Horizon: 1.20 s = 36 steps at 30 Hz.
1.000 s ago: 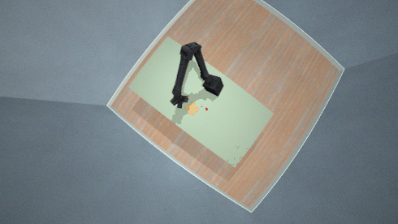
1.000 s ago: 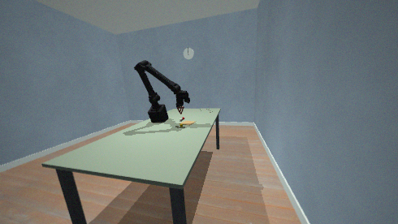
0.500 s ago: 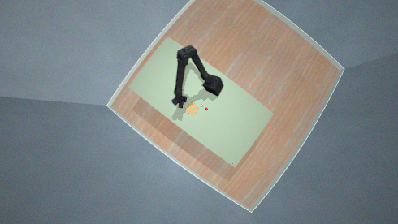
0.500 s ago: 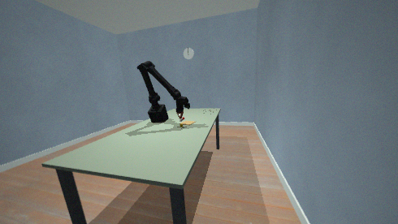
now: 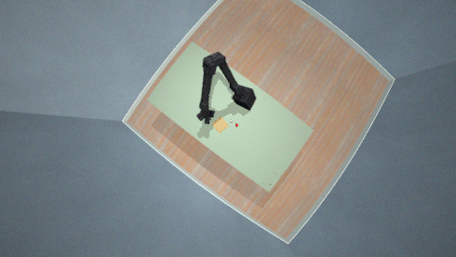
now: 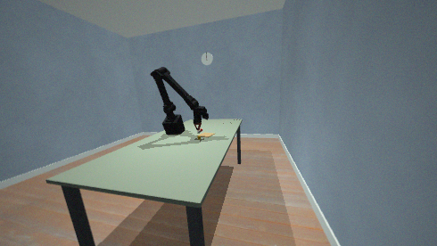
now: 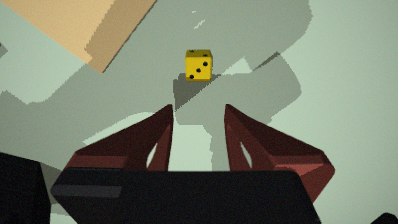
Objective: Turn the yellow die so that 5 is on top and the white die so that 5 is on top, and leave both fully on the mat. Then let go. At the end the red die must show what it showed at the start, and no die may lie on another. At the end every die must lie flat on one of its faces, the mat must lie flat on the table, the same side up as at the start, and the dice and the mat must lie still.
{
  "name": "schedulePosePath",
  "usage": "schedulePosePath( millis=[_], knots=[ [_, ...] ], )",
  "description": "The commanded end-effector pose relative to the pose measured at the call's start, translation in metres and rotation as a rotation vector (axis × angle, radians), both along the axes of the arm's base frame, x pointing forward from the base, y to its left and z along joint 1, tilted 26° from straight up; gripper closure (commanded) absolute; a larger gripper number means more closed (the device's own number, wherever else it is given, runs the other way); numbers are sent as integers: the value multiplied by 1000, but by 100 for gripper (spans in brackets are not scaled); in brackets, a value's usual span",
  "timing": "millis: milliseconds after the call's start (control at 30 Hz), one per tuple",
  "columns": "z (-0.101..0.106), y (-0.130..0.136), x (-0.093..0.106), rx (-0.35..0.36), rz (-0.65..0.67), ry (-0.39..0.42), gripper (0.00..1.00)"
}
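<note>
The yellow die (image 7: 198, 65) lies on the green table top, off the tan mat (image 7: 85, 25), whose corner shows at the upper left of the wrist view. The die's face toward the wrist camera shows three pips. My gripper (image 7: 198, 111) hovers just short of the die, with its red fingers narrowed to a gap and nothing between them. In the overhead view the gripper (image 5: 205, 118) is at the left edge of the mat (image 5: 220, 125). The white die (image 5: 231, 120) and the red die (image 5: 236, 125) lie on the table just right of the mat. They are too small to read.
The arm's base (image 5: 245, 98) stands on the table behind the mat. The arm's shadow falls over the yellow die and the mat. The table's long edge (image 5: 205, 154) runs not far from the mat on the near side.
</note>
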State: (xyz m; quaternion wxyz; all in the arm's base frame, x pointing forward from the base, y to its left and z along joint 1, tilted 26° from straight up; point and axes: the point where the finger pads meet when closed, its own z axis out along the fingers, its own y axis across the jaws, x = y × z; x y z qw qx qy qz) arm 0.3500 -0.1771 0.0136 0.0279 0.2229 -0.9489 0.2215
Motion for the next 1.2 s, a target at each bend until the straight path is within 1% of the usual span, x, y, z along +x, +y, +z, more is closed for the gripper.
schedulePosePath(
  millis=[0,467,900,933,1133,1167],
  knots=[
    [4,-3,9,-3,7,-18,62],
    [3,-4,9,-3,7,-18,62],
    [-6,-6,3,1,3,-6,62],
    [-2,-5,12,-3,13,-21,62],
    [-14,-10,2,2,2,-4,62],
    [-15,-9,3,2,6,-4,62]
  ],
)
